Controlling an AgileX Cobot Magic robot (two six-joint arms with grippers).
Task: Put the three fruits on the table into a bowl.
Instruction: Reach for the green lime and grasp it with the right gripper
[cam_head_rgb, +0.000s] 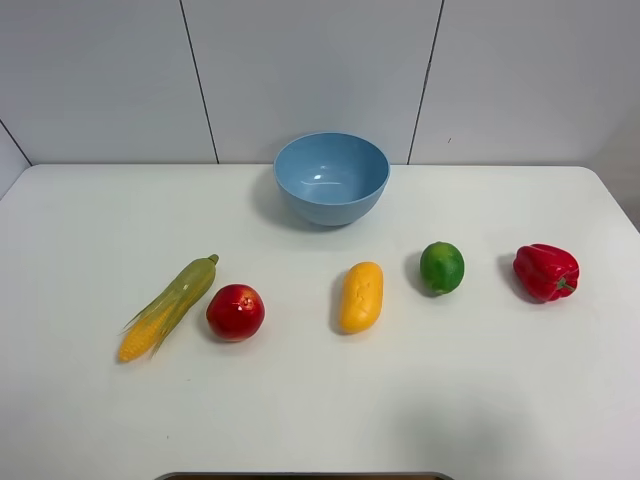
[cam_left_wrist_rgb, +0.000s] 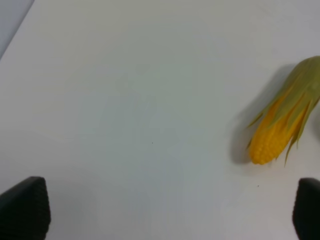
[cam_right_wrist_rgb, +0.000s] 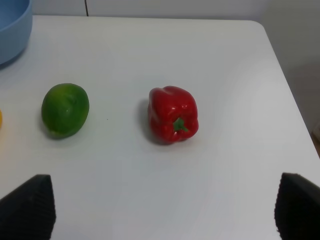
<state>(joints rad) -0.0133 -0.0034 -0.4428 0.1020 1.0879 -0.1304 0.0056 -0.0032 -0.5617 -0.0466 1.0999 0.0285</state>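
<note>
- Currently lying on the bench (cam_head_rgb: 90, 220) in front of the bowl (cam_head_rgb: 331, 178): apple (cam_head_rgb: 235, 312), mango (cam_head_rgb: 361, 296), lime (cam_head_rgb: 441, 267); none inside.
- Spread wide, gripping nothing: left pincer (cam_left_wrist_rgb: 165, 210), right pincer (cam_right_wrist_rgb: 165, 207).
- Could grab pepper (cam_head_rgb: 545, 271) or corn (cam_head_rgb: 168, 306), farthest out from the bowl, by mistake.
- Could send the round lime rolling with an off-centre nudge.

Lighting: bright, even, diffuse.
Soft shadows fall left of items on worktop (cam_head_rgb: 300, 400); small glints on bowl (cam_head_rgb: 330, 205), apple (cam_head_rgb: 235, 312); corn (cam_left_wrist_rgb: 282, 125) sharp in left wrist view.
</note>
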